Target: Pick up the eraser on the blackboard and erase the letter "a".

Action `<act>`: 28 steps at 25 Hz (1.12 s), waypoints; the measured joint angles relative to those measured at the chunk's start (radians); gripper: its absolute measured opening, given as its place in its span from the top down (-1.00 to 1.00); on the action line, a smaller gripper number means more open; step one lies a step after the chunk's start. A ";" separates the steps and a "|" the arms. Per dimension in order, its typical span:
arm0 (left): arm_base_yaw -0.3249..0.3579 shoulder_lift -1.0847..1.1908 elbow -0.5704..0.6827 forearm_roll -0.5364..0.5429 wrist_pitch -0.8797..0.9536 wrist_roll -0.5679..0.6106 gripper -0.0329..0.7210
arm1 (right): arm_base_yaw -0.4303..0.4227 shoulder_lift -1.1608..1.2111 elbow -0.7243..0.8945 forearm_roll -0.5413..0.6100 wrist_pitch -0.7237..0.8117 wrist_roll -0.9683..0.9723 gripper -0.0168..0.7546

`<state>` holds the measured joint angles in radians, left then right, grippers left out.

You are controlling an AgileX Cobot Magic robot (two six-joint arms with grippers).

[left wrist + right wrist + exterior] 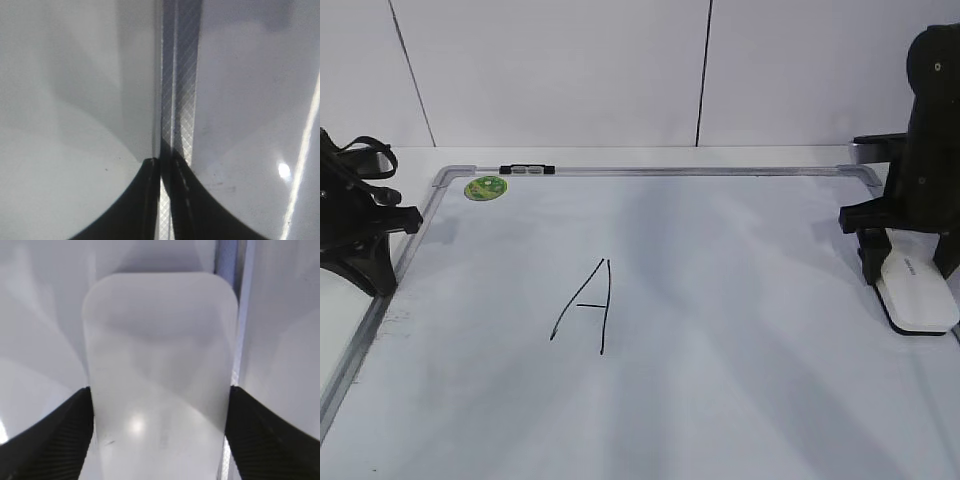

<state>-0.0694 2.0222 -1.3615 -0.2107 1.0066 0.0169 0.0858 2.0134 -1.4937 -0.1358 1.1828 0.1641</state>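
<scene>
The white eraser (917,290) lies flat on the blackboard (720,300) at its right edge. My right gripper (908,262) straddles the eraser's far end, and in the right wrist view its fingers (160,389) flank both long sides of the eraser (160,350). My left gripper (382,282) hangs over the board's left frame (182,75), its fingers (165,162) almost together and empty. A tall angular uppercase "A" (588,305) is drawn mid-board. No small lowercase "a" shows in any view.
A round green sticker (486,187) sits at the board's far left corner. A small black-and-white clip (527,170) lies on the far frame. White wall panels stand behind the board.
</scene>
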 joint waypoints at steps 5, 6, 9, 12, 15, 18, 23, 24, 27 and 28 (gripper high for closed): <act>0.000 0.000 0.000 0.000 0.000 0.000 0.74 | 0.000 -0.013 -0.049 0.000 0.018 0.000 -0.71; 0.000 0.001 -0.002 0.000 0.000 0.000 0.70 | 0.000 -0.018 -0.057 0.000 0.021 0.002 -0.71; 0.000 0.007 -0.014 0.020 0.011 0.000 0.46 | 0.000 -0.029 -0.068 -0.009 0.025 0.010 -0.71; 0.000 0.015 -0.043 0.034 0.022 0.000 0.12 | -0.001 -0.036 -0.070 -0.011 0.029 0.012 -0.71; 0.000 0.020 -0.094 0.036 0.078 0.000 -0.03 | -0.001 -0.040 -0.071 -0.015 0.031 0.015 -0.71; 0.000 0.020 -0.159 0.036 0.144 0.000 -0.06 | -0.001 -0.063 -0.087 -0.015 0.033 0.019 -0.70; 0.000 -0.031 -0.247 0.036 0.199 0.000 -0.03 | -0.001 -0.133 -0.118 -0.015 0.035 0.036 -0.68; 0.000 -0.050 -0.255 0.036 0.201 0.000 -0.02 | -0.001 -0.149 -0.117 -0.015 0.036 0.039 -0.68; 0.000 -0.109 -0.264 0.036 0.206 0.000 0.04 | -0.001 -0.187 -0.120 -0.015 0.040 0.041 -0.61; 0.000 -0.129 -0.264 0.034 0.208 0.000 0.06 | -0.001 -0.198 -0.120 -0.015 0.040 0.044 -0.58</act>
<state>-0.0694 1.8932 -1.6257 -0.1767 1.2144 0.0169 0.0844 1.8154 -1.6132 -0.1509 1.2225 0.2078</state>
